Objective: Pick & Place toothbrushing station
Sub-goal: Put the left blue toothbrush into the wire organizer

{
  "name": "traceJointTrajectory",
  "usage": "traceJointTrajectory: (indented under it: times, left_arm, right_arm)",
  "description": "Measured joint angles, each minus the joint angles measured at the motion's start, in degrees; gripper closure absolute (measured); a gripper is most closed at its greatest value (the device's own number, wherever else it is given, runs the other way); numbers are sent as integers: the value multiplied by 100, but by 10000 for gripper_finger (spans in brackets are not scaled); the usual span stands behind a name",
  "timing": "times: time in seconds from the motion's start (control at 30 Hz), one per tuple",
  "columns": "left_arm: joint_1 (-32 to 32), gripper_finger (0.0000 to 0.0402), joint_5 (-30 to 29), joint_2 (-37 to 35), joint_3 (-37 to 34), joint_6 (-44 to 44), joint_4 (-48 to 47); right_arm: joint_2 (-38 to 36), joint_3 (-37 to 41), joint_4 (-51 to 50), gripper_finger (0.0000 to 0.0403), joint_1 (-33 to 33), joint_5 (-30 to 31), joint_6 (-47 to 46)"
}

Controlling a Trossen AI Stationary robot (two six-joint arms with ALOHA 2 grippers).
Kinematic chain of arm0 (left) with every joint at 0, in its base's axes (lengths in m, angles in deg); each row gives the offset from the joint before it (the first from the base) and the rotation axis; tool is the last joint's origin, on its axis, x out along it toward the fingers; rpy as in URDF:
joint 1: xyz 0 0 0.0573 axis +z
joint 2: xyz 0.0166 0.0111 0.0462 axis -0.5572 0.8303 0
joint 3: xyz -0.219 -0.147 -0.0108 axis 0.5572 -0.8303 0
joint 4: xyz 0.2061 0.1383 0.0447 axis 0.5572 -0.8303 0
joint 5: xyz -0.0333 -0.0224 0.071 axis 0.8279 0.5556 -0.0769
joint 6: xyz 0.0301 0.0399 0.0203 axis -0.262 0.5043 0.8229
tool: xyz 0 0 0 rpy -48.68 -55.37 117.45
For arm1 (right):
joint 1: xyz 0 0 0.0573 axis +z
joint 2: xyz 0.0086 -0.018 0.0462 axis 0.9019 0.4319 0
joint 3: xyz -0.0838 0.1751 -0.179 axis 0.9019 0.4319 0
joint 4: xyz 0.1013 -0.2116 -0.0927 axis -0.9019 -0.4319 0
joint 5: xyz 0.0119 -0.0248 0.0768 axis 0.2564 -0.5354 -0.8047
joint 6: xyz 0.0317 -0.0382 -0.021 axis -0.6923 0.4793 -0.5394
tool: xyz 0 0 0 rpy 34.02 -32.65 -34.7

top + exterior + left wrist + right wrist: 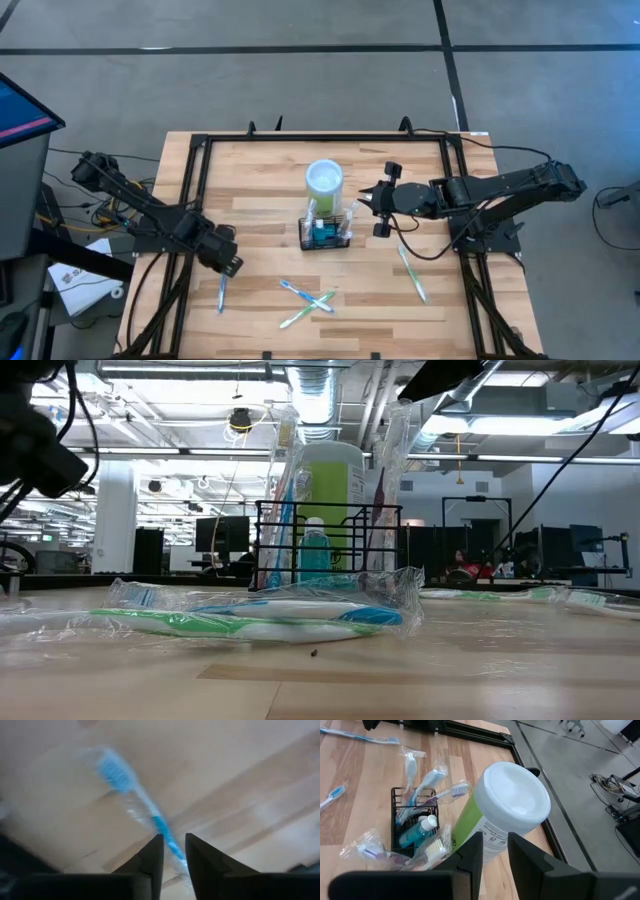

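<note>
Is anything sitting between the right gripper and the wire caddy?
Nothing visible. In the high view the right gripper hovers just right of the black mesh caddy, with only bare table between them. The lime-green canister stands close behind the caddy, off that line.

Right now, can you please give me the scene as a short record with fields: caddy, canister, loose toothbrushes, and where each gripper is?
caddy: black wire-mesh caddy at table centre, holding wrapped toothbrushes and a small blue bottle
canister: lime-green canister directly behind the caddy
loose toothbrushes: two crossed ones in front of the caddy, one to its right, one blue toothbrush at front left
left gripper: above the blue toothbrush, fingers narrowly apart above its handle
right gripper: right of the canister, holding nothing
</note>
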Motion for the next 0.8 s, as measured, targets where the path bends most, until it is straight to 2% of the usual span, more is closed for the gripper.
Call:
traceJointTrajectory:
  times: [0.3, 0.6, 0.8]
  left_arm:
    - [3, 271, -357, 16, -87, -197, -40]
    - [3, 268, -384, 32, -376, -352, -17]
    - [2, 268, -638, 32, -378, -332, -8]
  right_arm:
    - [0, 0, -10, 321, 1, 0, -7]
    - [0, 0, -8, 321, 2, 0, -36]
    - [0, 0, -6, 321, 1, 0, -52]
